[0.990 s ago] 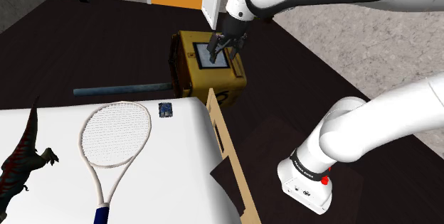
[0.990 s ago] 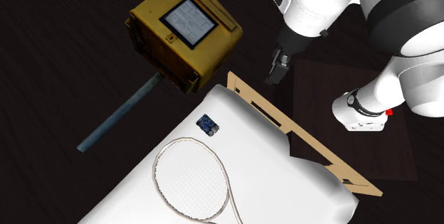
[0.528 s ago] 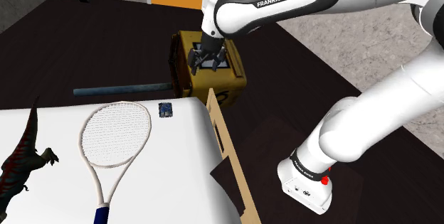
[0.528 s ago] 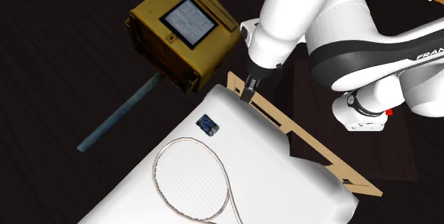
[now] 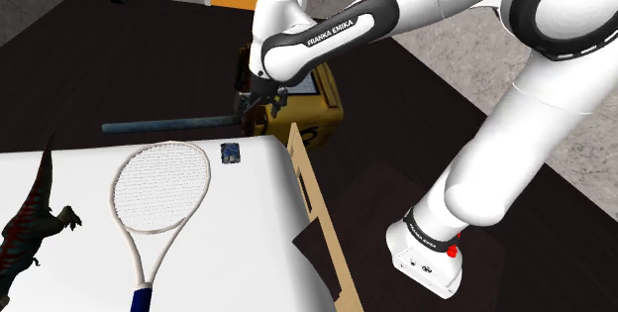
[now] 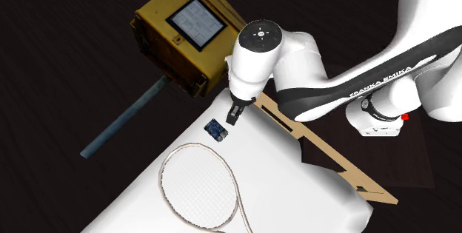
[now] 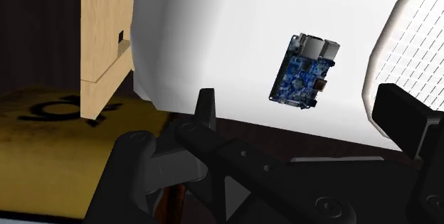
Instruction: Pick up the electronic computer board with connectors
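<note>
Hovering empty with fingers spread apart, the gripper [image 6: 234,115] hangs over the white bed's [image 6: 296,187] corner. The blue computer board [image 6: 215,129] lies flat there, just beside the fingertips and near the racket [image 6: 198,186]. This looks like the approach step; the next move calls for centring over the board, then lowering to straddle its edges.

Flat light; white surface [image 5: 248,231] glares; surroundings dim.

Shoulder cam: behind stand [image 5: 428,251], looking down over white surface [image 5: 238,231]. 2nd ext: high, near top-down. Wrist cam: close over surface edge. All 3 share blue board [image 5: 230,152], racket [image 5: 158,186], yellow box [image 5: 322,112].
</note>
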